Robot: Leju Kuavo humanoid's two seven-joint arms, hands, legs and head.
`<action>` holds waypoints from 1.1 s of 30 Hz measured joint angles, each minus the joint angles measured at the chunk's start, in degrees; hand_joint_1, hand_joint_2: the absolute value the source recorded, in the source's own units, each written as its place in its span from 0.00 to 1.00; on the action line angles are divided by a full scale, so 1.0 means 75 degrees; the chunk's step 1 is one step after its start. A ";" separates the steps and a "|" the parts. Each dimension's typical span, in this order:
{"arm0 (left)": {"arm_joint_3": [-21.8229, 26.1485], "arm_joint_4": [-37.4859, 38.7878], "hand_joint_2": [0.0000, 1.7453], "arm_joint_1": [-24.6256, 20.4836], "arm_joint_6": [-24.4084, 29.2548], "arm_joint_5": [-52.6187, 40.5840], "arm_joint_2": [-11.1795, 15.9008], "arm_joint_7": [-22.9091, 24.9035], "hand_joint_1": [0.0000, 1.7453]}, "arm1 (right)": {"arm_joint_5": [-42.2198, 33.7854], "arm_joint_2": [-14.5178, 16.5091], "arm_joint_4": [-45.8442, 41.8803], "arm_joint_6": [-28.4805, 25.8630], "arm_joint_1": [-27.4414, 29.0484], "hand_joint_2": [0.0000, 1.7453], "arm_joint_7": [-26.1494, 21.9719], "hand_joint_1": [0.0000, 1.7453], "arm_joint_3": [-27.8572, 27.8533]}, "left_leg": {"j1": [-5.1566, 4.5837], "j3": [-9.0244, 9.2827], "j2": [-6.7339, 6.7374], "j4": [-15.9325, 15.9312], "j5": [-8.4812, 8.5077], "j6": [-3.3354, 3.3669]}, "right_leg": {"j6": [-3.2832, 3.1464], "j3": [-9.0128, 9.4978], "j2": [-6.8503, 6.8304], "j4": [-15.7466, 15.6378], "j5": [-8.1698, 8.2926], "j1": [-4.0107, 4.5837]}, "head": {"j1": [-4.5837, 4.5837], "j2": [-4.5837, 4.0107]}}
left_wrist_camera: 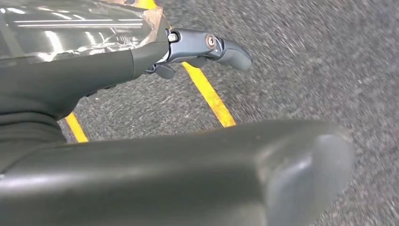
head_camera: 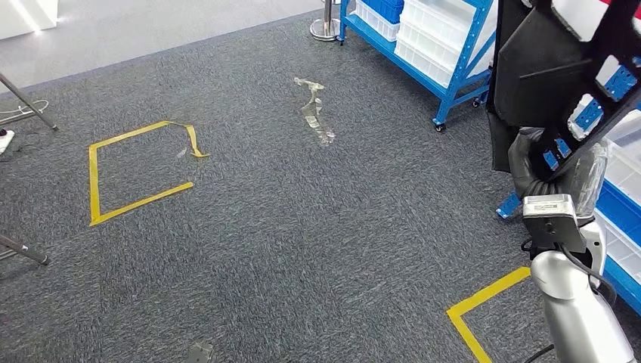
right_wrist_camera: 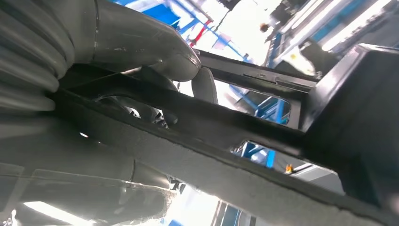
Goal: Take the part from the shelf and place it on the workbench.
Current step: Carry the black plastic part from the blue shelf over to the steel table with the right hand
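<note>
The right hand (head_camera: 535,162), at the right edge of the head view, is clamped on a large black frame-shaped part (head_camera: 555,57), which it holds up in the upper right corner. In the right wrist view the thumb (right_wrist_camera: 155,47) and dark fingers (right_wrist_camera: 204,84) wrap a bar of the part. The left hand (left_wrist_camera: 207,47) hangs above grey carpet (head_camera: 287,227) and yellow tape lines (head_camera: 128,174), fingers extended, holding nothing. A blue shelf (head_camera: 423,53) with white bins stands along the top.

Grey carpet (head_camera: 302,249) all over, with a yellow tape square (head_camera: 136,170) stuck on it, some crumpled clear tape (head_camera: 314,110) farther off, and a chrome stanchion base (head_camera: 325,29) at the back.
</note>
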 joint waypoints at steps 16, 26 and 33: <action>0.0074 0.0051 0.00 -0.0005 -0.0009 -0.0200 0.0023 0.0064 0.00 | -0.0165 -0.0371 -0.0149 -0.0304 0.0483 1.00 0.0079 1.00 -0.0113 | -0.0001 0.0466 0.0449 -0.0644 0.0285 0.0312 | 0.0033 -0.0178 -0.0413 0.0817 -0.0632 0.0138 | 0.0006 0.0000; -0.0051 0.0085 0.00 0.0063 -0.0055 -0.0291 0.0072 0.0058 0.00 | -0.0316 -0.0724 -0.0667 -0.0399 0.1472 1.00 0.0108 1.00 -0.0524 | 0.0058 0.0385 -0.0514 -0.0516 0.0238 0.0077 | 0.0316 -0.0030 0.0363 0.0036 -0.0067 -0.0072 | 0.0076 0.0000; -0.0060 0.0121 0.00 0.0103 0.0015 -0.0213 0.0080 0.0029 0.00 | -0.0286 -0.0625 -0.0815 -0.0396 0.1559 1.00 0.0008 1.00 -0.0576 | 0.0070 -0.0440 0.0355 0.1168 -0.0670 -0.0071 | -0.0060 0.0012 -0.0212 0.0017 -0.0039 0.0039 | -0.0024 0.0000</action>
